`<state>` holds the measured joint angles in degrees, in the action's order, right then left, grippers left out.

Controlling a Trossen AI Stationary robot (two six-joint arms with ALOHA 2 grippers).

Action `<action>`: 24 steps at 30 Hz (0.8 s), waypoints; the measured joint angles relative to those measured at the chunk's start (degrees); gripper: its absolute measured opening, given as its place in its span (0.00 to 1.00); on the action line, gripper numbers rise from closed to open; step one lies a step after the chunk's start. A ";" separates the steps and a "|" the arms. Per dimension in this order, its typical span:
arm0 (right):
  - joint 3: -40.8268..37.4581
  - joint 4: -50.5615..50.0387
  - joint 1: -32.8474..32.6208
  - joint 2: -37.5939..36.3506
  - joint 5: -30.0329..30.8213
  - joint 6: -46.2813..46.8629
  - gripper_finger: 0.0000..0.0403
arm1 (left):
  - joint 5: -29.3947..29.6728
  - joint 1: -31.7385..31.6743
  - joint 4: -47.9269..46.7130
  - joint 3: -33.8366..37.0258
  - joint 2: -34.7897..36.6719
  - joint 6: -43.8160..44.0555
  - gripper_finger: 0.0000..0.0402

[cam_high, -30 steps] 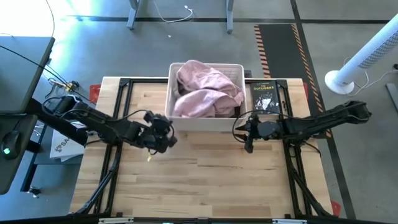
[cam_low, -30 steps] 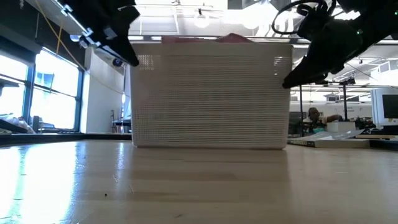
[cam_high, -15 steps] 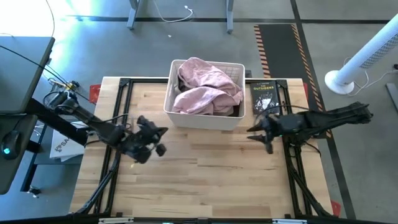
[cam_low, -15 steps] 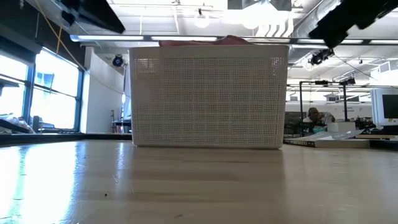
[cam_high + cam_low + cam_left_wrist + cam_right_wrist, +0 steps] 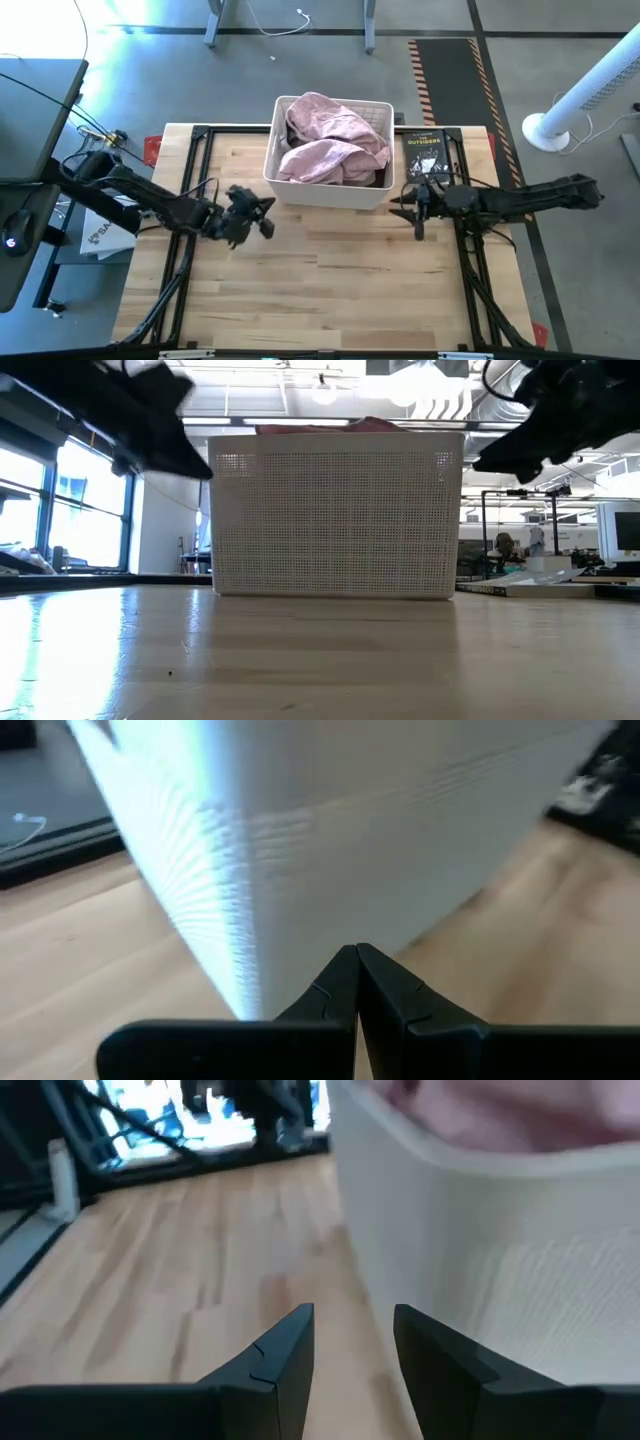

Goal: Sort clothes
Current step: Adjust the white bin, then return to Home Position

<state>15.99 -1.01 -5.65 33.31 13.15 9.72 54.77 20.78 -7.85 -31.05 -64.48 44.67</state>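
Left gripper (image 5: 262,212) first: you can see it hovering over the pale wooden table (image 5: 330,290), just beside the near left corner of the white perforated plastic basket (image 5: 325,190), and in its own wrist view the two dark fingers (image 5: 340,990) are pressed together with nothing between them, pointed at that same corner of the basket wall (image 5: 330,830). From table height you see this arm as a dark shape high at the basket's left edge, clear of the tabletop. Moving right, the pale pink crumpled fabric garment (image 5: 335,140) is heaped in the basket and fills most of it, rising a little above the rim in the level view (image 5: 345,426); a dark bit of cloth peeks out at the basket's near right corner, but you cannot tell which garment it is. Just right of the basket lies the small black book (image 5: 425,155), flat on the table. Near it, your right gripper (image 5: 416,215) hangs beside the basket's near right corner; its wrist view shows the two fingers (image 5: 280,1355) held partly apart with only bare table between them, gripping nothing, the basket wall (image 5: 500,1280) close alongside.
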 joint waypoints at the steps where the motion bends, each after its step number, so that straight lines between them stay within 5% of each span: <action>1: 0.00 1.91 1.54 0.81 -0.82 -0.75 0.34 | -1.54 -1.85 1.48 0.98 -0.03 -1.10 0.00; 7: 0.02 7.23 11.06 7.93 -11.77 -2.32 0.34 | -10.17 -11.28 14.89 5.07 0.15 -12.45 0.00; 14: 0.00 11.46 18.93 10.95 -12.20 -3.56 0.34 | -18.41 -19.28 22.32 6.93 0.27 -19.66 0.00; 24: 1.82 7.53 22.23 7.76 -25.48 -2.08 0.34 | -25.20 -16.69 25.47 7.76 3.64 -22.84 0.00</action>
<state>17.81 6.52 16.58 41.07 -12.33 7.64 29.57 4.09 17.63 -23.29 -60.84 21.83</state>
